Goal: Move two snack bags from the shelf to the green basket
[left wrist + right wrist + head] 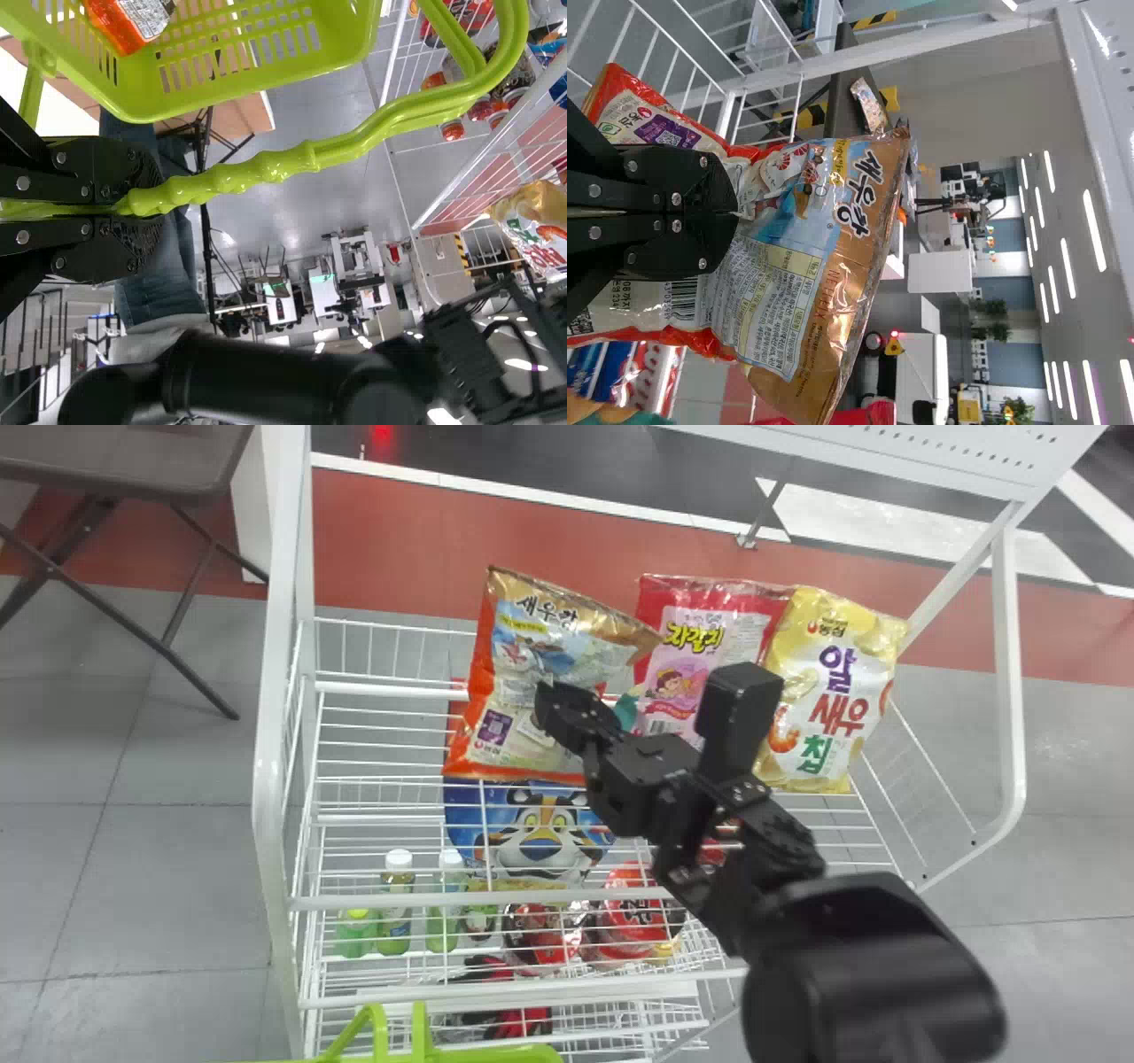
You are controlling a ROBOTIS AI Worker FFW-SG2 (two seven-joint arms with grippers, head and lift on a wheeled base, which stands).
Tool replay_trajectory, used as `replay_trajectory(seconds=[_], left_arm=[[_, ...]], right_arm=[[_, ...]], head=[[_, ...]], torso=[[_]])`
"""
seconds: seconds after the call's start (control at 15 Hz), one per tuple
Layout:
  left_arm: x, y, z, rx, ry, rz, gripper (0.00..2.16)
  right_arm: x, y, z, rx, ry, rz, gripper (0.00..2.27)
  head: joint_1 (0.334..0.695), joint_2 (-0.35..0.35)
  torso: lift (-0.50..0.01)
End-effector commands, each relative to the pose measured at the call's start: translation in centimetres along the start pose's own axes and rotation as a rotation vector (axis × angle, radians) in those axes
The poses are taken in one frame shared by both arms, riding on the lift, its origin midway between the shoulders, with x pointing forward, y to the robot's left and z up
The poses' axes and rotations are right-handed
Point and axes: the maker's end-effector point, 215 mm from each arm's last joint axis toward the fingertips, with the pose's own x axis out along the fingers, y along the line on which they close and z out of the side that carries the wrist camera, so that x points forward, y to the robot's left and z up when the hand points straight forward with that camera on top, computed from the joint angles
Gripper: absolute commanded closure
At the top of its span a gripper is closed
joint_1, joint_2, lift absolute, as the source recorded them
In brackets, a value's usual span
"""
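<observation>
In the head view my right gripper [551, 708] is at the orange-and-gold snack bag [523, 682] over the shelf's left half. The right wrist view has my right gripper [733, 215] shut on the middle of that bag [780, 301]. To its right, a pink snack bag [700, 624] and a yellow one [824, 691] lean on the top rack. My left gripper [151, 199] is shut on the handle of the green basket [345, 57], which holds an orange packet [133, 22]. The basket's green rim [505, 1054] shows at the head view's bottom edge.
The white wire shelf [381, 899] has tall side frames. Its lower levels hold a blue tiger-face bag [536, 837], small bottles [397, 903] and red packs [633, 912]. A dark folding table [115, 465] stands to the left.
</observation>
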Motion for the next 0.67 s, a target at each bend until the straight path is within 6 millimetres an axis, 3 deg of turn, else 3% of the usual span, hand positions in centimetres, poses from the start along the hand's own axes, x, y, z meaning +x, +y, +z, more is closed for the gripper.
replay_trajectory(seconds=[0.0,0.2,0.6], left_arm=[[0.1,-0.2,0.1,0.004,-0.002,-0.003,2.06],[0.2,-0.6,0.4,0.016,-0.007,-0.002,2.06],[0.2,-0.6,1.1,0.031,-0.017,-0.001,2.06]], right_arm=[[-3.7,0.7,0.8,0.022,0.012,0.023,2.25],[-8.3,1.8,-1.6,0.045,0.152,0.034,2.25],[-18.9,4.9,-11.7,0.204,0.653,0.034,2.25]], head=[[0.695,-0.350],[0.695,-0.350],[0.695,-0.350]], torso=[[-0.016],[-0.016],[-0.016]])
